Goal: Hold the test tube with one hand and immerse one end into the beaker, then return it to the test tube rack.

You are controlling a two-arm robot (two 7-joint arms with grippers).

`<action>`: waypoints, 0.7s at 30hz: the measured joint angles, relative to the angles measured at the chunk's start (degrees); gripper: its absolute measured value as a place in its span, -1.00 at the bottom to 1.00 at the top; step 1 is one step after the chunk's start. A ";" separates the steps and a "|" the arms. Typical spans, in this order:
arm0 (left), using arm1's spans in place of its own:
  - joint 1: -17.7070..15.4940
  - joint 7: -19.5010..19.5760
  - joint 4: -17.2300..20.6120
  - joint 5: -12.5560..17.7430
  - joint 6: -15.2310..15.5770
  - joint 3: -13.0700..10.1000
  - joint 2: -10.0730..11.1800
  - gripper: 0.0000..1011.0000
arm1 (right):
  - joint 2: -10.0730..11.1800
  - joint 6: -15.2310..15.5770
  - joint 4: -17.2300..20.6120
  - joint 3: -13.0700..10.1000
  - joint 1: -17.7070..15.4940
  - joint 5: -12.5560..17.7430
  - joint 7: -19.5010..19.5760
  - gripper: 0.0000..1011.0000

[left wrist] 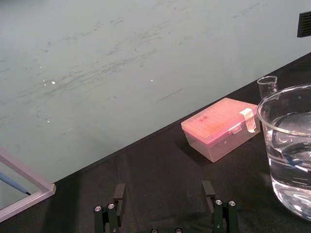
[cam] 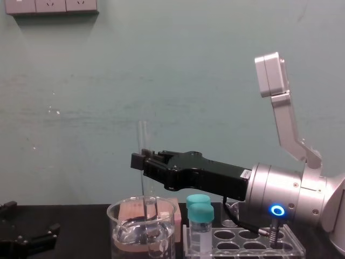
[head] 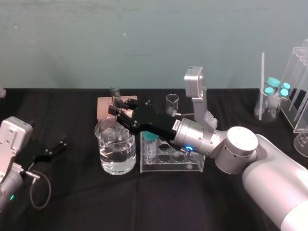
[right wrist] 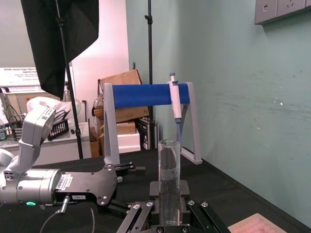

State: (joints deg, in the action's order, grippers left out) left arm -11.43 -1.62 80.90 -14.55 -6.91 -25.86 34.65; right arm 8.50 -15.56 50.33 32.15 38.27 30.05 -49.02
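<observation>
Your right claw (head: 115, 109) is closed on the test tube (head: 114, 93) and holds it upright. It grips the tube around the middle, so the open top stands clear above the fingers. In the right wrist view you see the tube (right wrist: 169, 165) clamped between the two pads (right wrist: 154, 190), touching both.

The claw is over the far side of the beaker (head: 115, 154). The beaker stands near the middle of the worktop (head: 72, 202), a little toward its left edge, and has clear water in it. In the chest view the tube (cam: 142, 137) goes down from the claw (cam: 141, 159) to the rim of the beaker (cam: 123, 226). Whether its lower end is under the water, I cannot tell.

The test tube rack (head: 169, 168) stands just beside the beaker, on the side of the right edge. It carries two teal-capped vials (head: 151, 142), one behind the other, near the beaker. Behind the beaker, toward the far edge, are a pink tip box (head: 105, 109) and a tiny beaker (head: 172, 103).

Your left claw (head: 54, 147) rests low near the left edge of the worktop, well apart from the beaker. Its fingers (left wrist: 119, 194) are wide open and hold nothing.
</observation>
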 joint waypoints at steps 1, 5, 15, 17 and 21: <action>0.00 0.00 0.00 0.00 0.00 0.00 0.00 0.98 | 0.00 0.01 0.03 0.00 -0.01 0.00 0.00 -0.55; 0.00 0.00 0.00 0.00 0.00 0.00 0.00 0.98 | 0.03 0.04 0.14 0.01 -0.05 -0.05 0.02 -0.55; -0.01 0.00 0.00 0.00 0.00 0.00 0.00 0.98 | 0.03 0.01 -0.14 -0.03 0.05 -0.03 -0.10 -0.55; 0.00 0.00 0.00 0.00 0.00 0.00 0.00 0.98 | 0.01 -0.01 -0.21 -0.05 0.09 -0.02 -0.17 -0.55; 0.00 0.00 0.00 0.00 0.00 0.00 0.00 0.98 | -0.08 -0.06 -0.59 -0.07 0.24 -0.01 -0.36 -0.55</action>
State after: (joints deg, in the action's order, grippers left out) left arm -11.43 -1.62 80.90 -14.55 -6.91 -25.86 34.65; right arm 8.42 -15.63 49.74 32.08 38.51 30.05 -49.38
